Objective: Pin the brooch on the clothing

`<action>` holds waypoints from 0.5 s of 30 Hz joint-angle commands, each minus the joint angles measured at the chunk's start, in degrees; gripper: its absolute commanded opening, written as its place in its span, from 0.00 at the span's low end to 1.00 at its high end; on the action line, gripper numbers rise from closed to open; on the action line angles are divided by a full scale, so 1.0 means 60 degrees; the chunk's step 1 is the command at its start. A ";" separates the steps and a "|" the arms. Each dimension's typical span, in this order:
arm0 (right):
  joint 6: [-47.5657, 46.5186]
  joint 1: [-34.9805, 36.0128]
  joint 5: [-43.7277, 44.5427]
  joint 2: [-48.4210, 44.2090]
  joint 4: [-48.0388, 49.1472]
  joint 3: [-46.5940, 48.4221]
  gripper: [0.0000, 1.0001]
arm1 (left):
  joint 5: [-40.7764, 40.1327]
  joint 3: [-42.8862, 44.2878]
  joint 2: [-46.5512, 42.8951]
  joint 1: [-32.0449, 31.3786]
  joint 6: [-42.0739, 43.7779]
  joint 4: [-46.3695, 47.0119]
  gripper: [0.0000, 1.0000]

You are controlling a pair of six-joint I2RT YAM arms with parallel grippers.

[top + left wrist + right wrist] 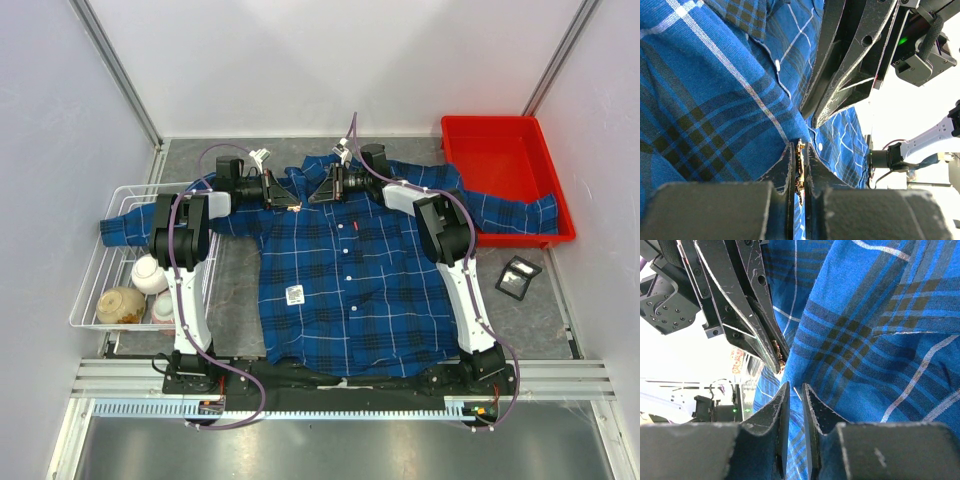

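Now: 1 brooch (800, 167) clamped in L jaws; R jaws narrow at 1 shirt (340, 280), grip unclear.

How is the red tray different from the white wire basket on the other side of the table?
The tray is solid red and sits at the far right; the basket is open white wire, at the left. The basket holds small bowls; the tray's floor has just a sleeve on it. What they share: a sleeve of the plaid shirt lies over an edge of each.
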 commanded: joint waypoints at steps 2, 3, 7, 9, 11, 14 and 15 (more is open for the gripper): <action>-0.0083 -0.0023 -0.0273 0.0080 0.0277 -0.0083 0.22 | 0.0247 0.0181 0.0247 0.0090 -0.0333 0.0436 0.02; -0.0083 -0.0023 -0.0287 0.0080 0.0277 -0.0083 0.22 | 0.0247 0.0181 0.0247 0.0090 -0.0333 0.0437 0.02; -0.0069 -0.0023 -0.0316 0.0080 0.0277 -0.0112 0.23 | 0.0247 0.0181 0.0261 0.0076 -0.0377 0.0466 0.02; -0.0069 -0.0023 -0.0331 0.0080 0.0292 -0.0112 0.24 | 0.0247 0.0181 0.0276 0.0061 -0.0392 0.0481 0.02; -0.0054 -0.0008 -0.0360 0.0080 0.0306 -0.0112 0.24 | 0.0247 0.0195 0.0290 0.0061 -0.0406 0.0510 0.02; -0.0069 -0.0023 -0.0361 0.0080 0.0321 -0.0112 0.21 | 0.0232 0.0195 0.0290 0.0061 -0.0421 0.0539 0.02; -0.0069 -0.0008 -0.0361 0.0080 0.0335 -0.0112 0.20 | 0.0232 0.0181 0.0305 0.0046 -0.0435 0.0539 0.02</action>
